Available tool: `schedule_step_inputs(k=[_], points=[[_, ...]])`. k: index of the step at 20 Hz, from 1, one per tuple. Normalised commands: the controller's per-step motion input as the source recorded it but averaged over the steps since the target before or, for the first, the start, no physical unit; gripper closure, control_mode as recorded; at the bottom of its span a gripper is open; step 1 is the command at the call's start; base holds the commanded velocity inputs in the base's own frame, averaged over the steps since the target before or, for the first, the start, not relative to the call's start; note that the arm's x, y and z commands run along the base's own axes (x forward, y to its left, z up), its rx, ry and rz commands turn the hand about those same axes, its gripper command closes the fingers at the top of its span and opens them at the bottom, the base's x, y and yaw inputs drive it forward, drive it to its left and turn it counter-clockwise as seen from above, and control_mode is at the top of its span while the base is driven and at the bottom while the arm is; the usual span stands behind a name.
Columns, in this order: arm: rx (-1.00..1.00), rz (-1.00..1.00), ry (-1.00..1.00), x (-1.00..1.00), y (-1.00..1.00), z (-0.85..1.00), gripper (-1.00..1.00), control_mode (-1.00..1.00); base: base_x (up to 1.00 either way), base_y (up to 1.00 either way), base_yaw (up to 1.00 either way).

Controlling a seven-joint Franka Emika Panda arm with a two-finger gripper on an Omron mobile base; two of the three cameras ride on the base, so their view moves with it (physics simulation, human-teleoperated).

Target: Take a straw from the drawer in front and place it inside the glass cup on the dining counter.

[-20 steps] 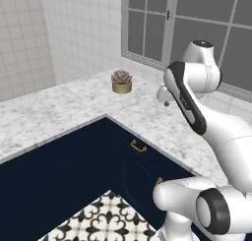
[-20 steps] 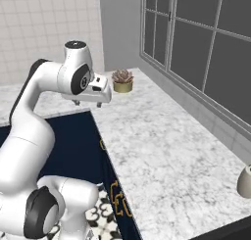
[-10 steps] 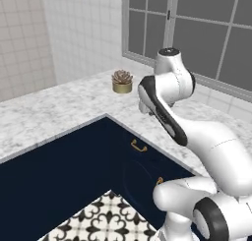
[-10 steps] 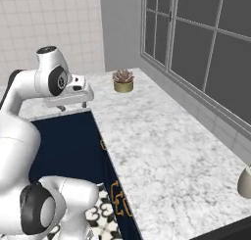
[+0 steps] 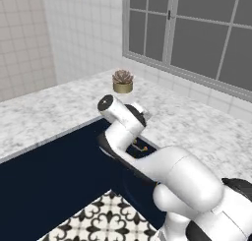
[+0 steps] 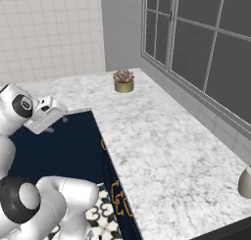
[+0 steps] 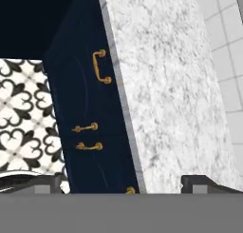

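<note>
While the drawer (image 7: 97, 68) is sitting closed in the navy cabinet front just under the counter edge, its brass handle showing in the hand view, nothing of the task is looking done: no straw is out, and it is presumably lying inside the closed drawer, unseen. The glass cup and the dining counter are not to be made out from where I am standing.

Item, gripper (image 7: 122, 182): its two dark fingertips are standing spread wide apart, pinching nothing, pointing down along the cabinet face and the counter edge. In the right base view it (image 6: 48, 117) is hanging left of the inner corner of the counter, above the dark cabinets.

Judged progress: barely begun. Opening the drawer, picking the straw, carrying it off and dropping it into the cup are all waiting.

Item, counter (image 6: 162, 151): white-grey speckled marble, running in an L around the navy cabinets (image 5: 54, 181), whose doors are carrying paired brass pulls (image 7: 88, 137).

Item, small succulent in a tan pot (image 5: 122, 81): sitting near the far corner, below the window (image 5: 197, 33).

Item, room: pale tiled walls, black-and-white patterned floor tiles (image 5: 93, 223), a rounded grey object (image 6: 245, 181) peeking in at the right base view's edge.
</note>
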Motion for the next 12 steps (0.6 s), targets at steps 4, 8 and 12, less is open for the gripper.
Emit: schedule_step_inputs(k=[4,8,12], points=[[-0.52,-0.04,-0.06,0.37,0.55,-0.99,-1.0,-1.0,0.0,0.0,0.0],[-0.47,-0.06,-0.09,0.41,0.2,-0.84,-1.0,-1.0,0.0,0.0,0.0],[-0.39,-0.06,-0.1,0.47,0.01,-0.64,-1.0,-1.0,0.0,0.0,0.0]])
